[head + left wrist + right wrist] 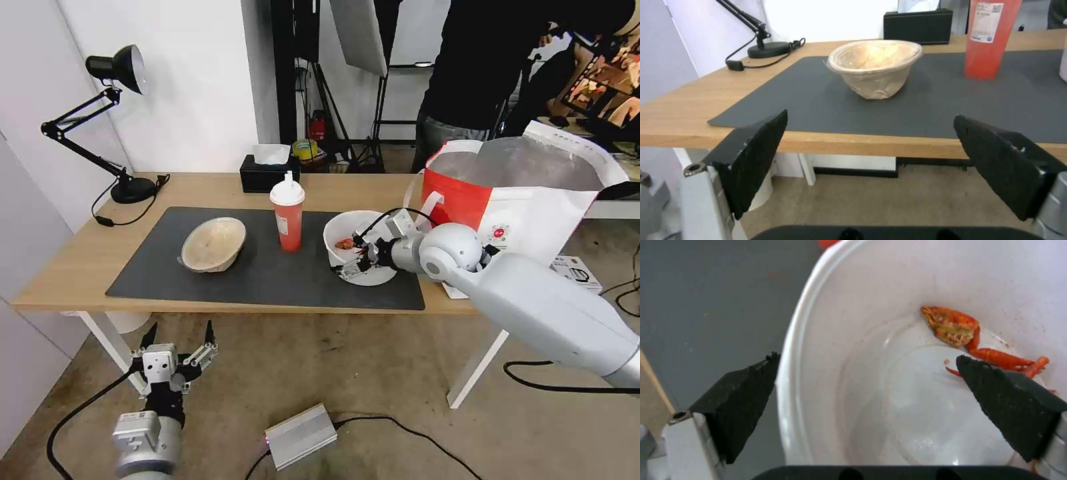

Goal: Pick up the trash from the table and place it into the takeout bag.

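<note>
Evidently the right pincer [867, 386] is spread wide astride the rim of the white bowl [353, 257] on the tabletop [80, 260], one finger inside, ready to clamp. The left pincer [179, 343] is parked released below the tabletop's edge.

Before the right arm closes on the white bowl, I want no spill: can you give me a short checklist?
1. Right gripper open, jaws straddling the white plastic bowl's rim, one inside, one outside: ok.
2. Crayfish scraps clear of the inner jaw: not ok, touching or very close.
3. Takeout bag open, beside the bowl: ok.
4. Red drink cup upright, apart from the bowl: ok.
5. Left gripper parked open below the table edge: ok.
</note>
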### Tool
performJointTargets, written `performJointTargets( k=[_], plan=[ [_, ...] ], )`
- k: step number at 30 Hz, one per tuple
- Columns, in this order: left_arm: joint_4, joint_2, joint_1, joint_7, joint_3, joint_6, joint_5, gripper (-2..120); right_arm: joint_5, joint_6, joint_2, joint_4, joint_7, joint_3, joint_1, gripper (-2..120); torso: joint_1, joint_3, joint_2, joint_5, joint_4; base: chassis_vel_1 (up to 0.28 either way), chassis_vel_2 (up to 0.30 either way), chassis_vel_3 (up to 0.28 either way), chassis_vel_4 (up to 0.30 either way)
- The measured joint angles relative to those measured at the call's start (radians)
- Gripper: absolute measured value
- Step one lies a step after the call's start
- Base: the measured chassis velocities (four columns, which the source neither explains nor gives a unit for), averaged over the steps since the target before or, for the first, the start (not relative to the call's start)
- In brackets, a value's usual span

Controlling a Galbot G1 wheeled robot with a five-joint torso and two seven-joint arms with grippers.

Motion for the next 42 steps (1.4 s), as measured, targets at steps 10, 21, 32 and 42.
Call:
performJointTargets(
  k=[10, 21, 32, 42],
  plan=[
    [0.004, 0.002, -0.003, 0.0, 0.0, 0.0, 0.0, 100, -0.002, 0.0, 0.009, -0.015, 0.015, -0.007, 0.004, 100, 0.0, 0.0, 0.0, -0.0001, 0.0, 0.0, 0.0, 0.0, 0.0],
    [0.006, 0.001, -0.006, 0.0, 0.001, -0.001, -0.001, 100, -0.003, 0.001, 0.021, -0.019, 0.03, -0.017, 0.008, 100, 0.0, 0.0, 0.0, 0.0, 0.0, 0.0, 0.0, 0.0, 0.0],
    [0.003, -0.001, -0.001, -0.001, 0.0, -0.002, -0.001, 100, 0.001, 0.001, 0.031, -0.012, 0.051, -0.023, 0.008, 98, 0.0, 0.0, 0.0, 0.0, 0.0, 0.0, 0.0, 0.0, 0.0],
    [-0.003, -0.004, 0.0, -0.001, 0.001, -0.004, -0.001, 100, 0.005, 0.001, 0.032, -0.002, 0.059, -0.026, 0.006, 63, 0.0, 0.0, 0.0, 0.0, 0.0, 0.0, 0.0, 0.0, 0.0]
  ],
)
